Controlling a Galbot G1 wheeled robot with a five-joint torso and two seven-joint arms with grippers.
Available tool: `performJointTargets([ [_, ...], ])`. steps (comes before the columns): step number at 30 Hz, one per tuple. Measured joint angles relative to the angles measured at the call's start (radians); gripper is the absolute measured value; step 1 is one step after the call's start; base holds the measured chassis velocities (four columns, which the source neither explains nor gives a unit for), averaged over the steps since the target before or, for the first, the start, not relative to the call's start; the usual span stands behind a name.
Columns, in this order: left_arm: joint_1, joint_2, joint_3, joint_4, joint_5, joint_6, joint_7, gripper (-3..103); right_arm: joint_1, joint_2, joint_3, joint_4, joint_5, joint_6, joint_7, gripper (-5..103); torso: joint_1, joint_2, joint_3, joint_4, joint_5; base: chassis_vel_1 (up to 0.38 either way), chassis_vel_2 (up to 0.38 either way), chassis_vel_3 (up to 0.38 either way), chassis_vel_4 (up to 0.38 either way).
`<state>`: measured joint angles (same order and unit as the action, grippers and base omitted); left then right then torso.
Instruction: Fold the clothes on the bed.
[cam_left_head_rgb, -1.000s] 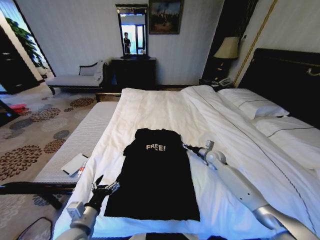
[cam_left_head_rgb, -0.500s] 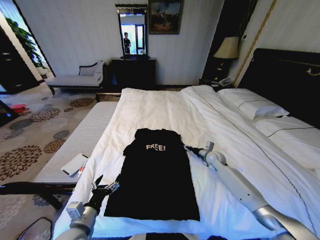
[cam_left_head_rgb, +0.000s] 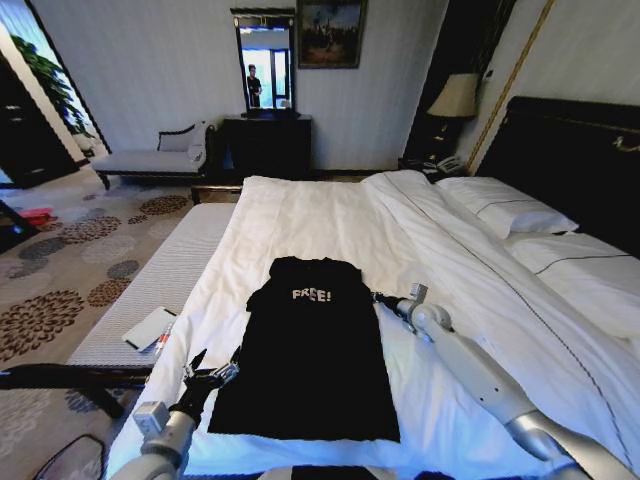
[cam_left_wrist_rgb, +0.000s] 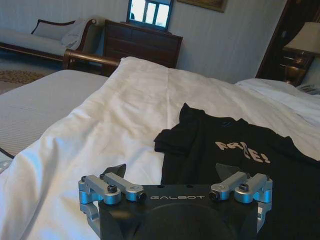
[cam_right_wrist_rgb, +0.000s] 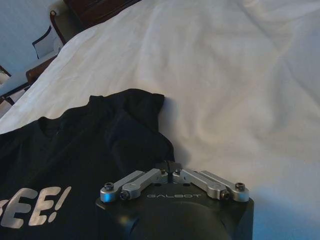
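"FREE!" on black T-shirt (cam_left_head_rgb: 310, 350); "GALBOT" on both grippers' housings.

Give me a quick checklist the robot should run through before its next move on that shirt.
1. Shirt lies flat on the duvet: ok.
2. Sleeves still out at the sides, lettering up: ok.
3. Left gripper open beside the shirt's lower left edge: ok.
4. Right gripper at the shirt's right shoulder, fingers shut: ok.
5. Right gripper actually pinching fabric: cannot tell.
6. Nothing lying on the shirt: ok.
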<state>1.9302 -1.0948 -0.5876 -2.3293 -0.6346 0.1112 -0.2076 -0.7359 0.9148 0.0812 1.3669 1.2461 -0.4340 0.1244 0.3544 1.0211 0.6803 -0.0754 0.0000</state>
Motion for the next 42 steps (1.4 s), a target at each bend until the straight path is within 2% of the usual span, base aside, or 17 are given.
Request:
performJointTargets([
  [15,-0.005,0.000,0.007,0.005,-0.001,0.000,0.000,100,-0.038,-0.032,0.015,0.143,0.017,0.000,0.025,0,0.000,0.000,0.000,-0.0002,-0.0001,0.000,0.000,0.000,0.000],
  [22,0.004,-0.005,0.001,0.002,0.002,-0.001,0.003,100,-0.051,-0.032,-0.020,0.234,0.016,-0.001,0.031,0,0.000,0.000,0.000,-0.0001,-0.0002,0.000,0.000,0.000,0.000],
  [37,0.015,-0.008,-0.007,-0.006,0.003,-0.004,0.006,100,-0.082,-0.019,-0.121,0.283,-0.070,0.001,0.025,0,0.000,0.000,0.000,-0.0001,-0.0001,0.000,0.000,0.000,0.000],
  [38,0.015,-0.009,-0.007,-0.005,0.004,-0.004,0.006,100,-0.086,-0.020,-0.125,0.283,-0.078,0.002,0.023,-3,0.000,0.000,0.000,-0.0001,-0.0001,0.000,0.000,0.000,0.000],
  [41,0.009,-0.011,-0.007,-0.001,0.007,-0.004,0.005,100,-0.093,-0.020,-0.127,0.283,-0.096,0.008,0.017,8,0.000,0.000,0.000,-0.0001,0.0000,0.000,0.000,0.000,0.000],
  [42,0.003,-0.011,-0.005,0.003,0.008,-0.004,0.004,100,-0.094,-0.021,-0.125,0.283,-0.102,0.012,0.015,8,0.000,0.000,0.000,-0.0001,0.0000,0.000,0.000,0.000,0.000],
])
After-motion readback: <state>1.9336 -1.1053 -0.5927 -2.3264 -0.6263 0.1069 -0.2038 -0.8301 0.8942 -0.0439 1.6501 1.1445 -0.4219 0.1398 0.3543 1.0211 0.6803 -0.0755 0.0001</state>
